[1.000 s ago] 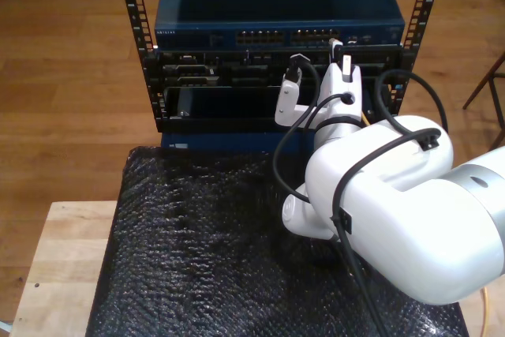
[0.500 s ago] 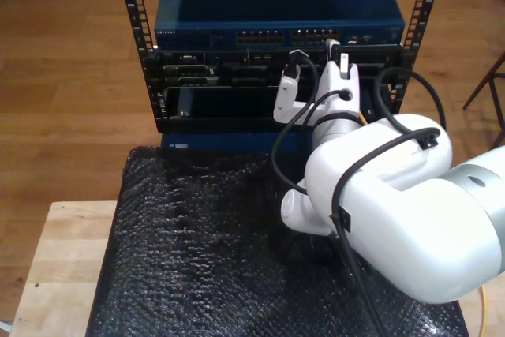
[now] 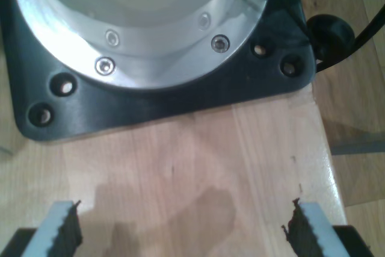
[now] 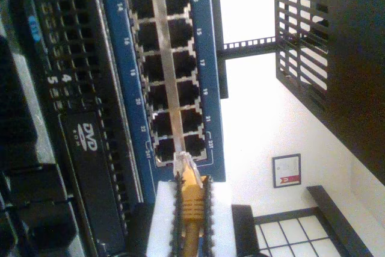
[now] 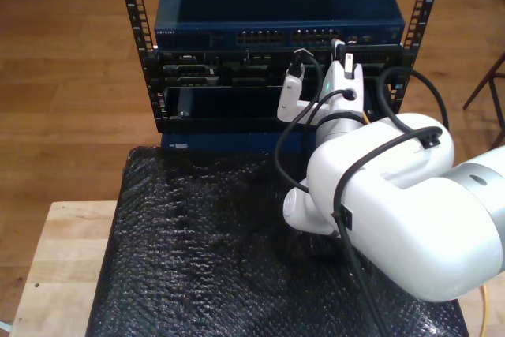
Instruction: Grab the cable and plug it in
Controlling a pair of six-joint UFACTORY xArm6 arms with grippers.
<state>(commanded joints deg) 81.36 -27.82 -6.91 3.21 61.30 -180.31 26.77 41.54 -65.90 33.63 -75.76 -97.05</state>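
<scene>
The yellow-orange cable (image 4: 191,203) is pinched between the pads of my second gripper (image 4: 191,212), which is shut on it. Its clear plug (image 4: 183,164) points at the blue switch (image 4: 114,4) and sits just at the edge of the port block (image 4: 171,76), by the last ports. In the exterior view my second gripper (image 5: 340,47) reaches up to the switch's (image 5: 280,17) port row on the white arm (image 5: 379,195). My first gripper (image 3: 183,230) is open over a wooden tabletop (image 3: 198,167), nothing between its fingers.
A black rack (image 5: 132,13) holds the switch and darker units below, one with a DVD drive (image 4: 84,148). A black bubble-wrap mat (image 5: 197,234) covers the table. Thick black arm cables (image 5: 288,140) loop beside the gripper. An arm's black base plate (image 3: 180,106) lies ahead of my first gripper.
My second gripper has edged slightly up and toward the exterior view's right, closer to the switch's ports, with the cable still held.
</scene>
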